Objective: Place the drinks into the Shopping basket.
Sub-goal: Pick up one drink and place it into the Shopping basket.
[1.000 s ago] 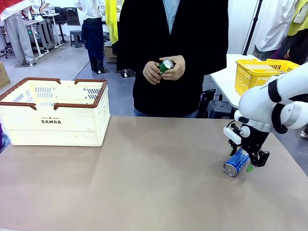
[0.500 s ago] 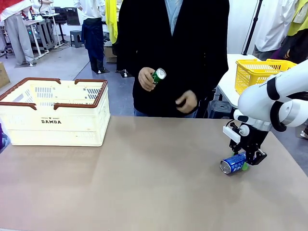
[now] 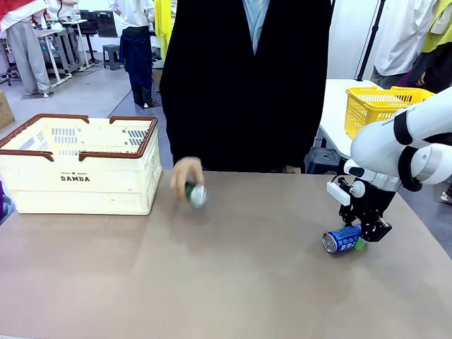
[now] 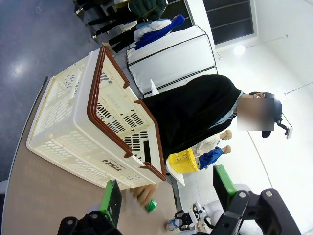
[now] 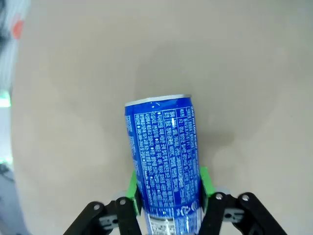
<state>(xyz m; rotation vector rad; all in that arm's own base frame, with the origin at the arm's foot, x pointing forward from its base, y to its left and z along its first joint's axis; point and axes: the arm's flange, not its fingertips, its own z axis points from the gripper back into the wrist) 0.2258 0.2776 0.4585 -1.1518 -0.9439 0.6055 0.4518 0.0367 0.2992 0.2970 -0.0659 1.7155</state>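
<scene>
**Right pincer clamped on the blue can; the person lowers the green can to the bench**

The right arm comes in from the right side and bends down, its wrist pointing at the bench (image 3: 233, 282). The right pincer (image 3: 360, 240) (image 5: 168, 188) is clenched on the blue can (image 3: 342, 239) (image 5: 164, 161). That can lies on its side on the bench, a green pad pressed to each flank, well apart from the Shopping basket (image 3: 78, 166) (image 4: 73, 142). The left pincer (image 4: 166, 192) is held above the bench, its jaws spread wide with nothing between them.

The person's hand (image 3: 185, 173) (image 4: 145, 193) reaches down to the bench, holding the green can (image 3: 195, 193) (image 4: 151, 205) just beside the Shopping basket's near corner.

Count: two cans, one blue and one green; one Shopping basket at the left; one yellow mesh basket (image 3: 381, 106) on another table behind.

A second ago the person held the green can in both hands at chest height; now one hand has it low at the bench. The right pincer's jaws then stood wider about a tilted blue can; now they grip it and it lies flatter.
</scene>
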